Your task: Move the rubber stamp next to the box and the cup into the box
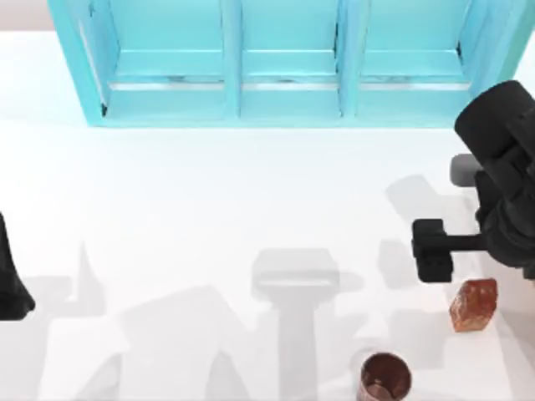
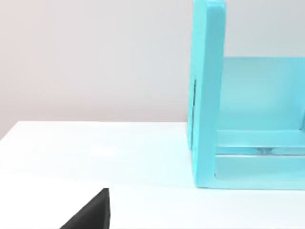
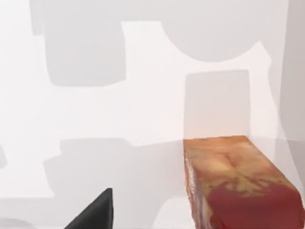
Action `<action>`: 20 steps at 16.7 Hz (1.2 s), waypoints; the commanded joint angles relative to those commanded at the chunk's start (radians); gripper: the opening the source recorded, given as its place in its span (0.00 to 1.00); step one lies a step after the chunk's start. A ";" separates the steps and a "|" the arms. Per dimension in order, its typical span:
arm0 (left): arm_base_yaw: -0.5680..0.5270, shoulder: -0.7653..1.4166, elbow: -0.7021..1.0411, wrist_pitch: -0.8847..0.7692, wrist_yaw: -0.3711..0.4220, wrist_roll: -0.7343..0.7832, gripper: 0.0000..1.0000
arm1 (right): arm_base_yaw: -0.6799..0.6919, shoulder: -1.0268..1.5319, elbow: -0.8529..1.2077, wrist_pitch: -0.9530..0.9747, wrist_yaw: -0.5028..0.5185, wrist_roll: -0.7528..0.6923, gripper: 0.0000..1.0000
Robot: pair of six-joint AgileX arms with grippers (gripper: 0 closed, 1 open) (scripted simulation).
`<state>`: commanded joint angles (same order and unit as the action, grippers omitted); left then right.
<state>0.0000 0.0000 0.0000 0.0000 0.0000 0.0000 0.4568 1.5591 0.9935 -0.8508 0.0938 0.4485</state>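
Right gripper [image 1: 433, 250] hovers just beside the rubber stamp [image 1: 474, 305] near the bench's right edge, holding nothing; opening cannot be told. Risk: an off-centre descent could topple the stamp toward the cup [image 1: 385, 378].

You have the rubber stamp [image 1: 474, 304] lying on the white table near its right edge, toward the front. It is a small reddish-brown block with a mottled, wood-like texture, sitting slightly askew to the table's edges. From the right wrist camera, the rubber stamp [image 3: 238, 183] shows a paler orange-tan upper face with a darker red patch at its near end, resting flat on the surface.

You have the cup [image 1: 385, 378] standing upright at the table's front edge, left of the stamp and well apart from it. It is round, coppery brown and shiny, with a dark hollow open upward.
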 joint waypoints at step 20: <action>0.000 0.000 0.000 0.000 0.000 0.000 1.00 | -0.006 -0.064 0.293 -0.356 0.000 -0.008 1.00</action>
<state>0.0000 0.0000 0.0000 0.0000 0.0000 0.0000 0.4504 1.4950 1.2865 -1.2064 0.0936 0.4408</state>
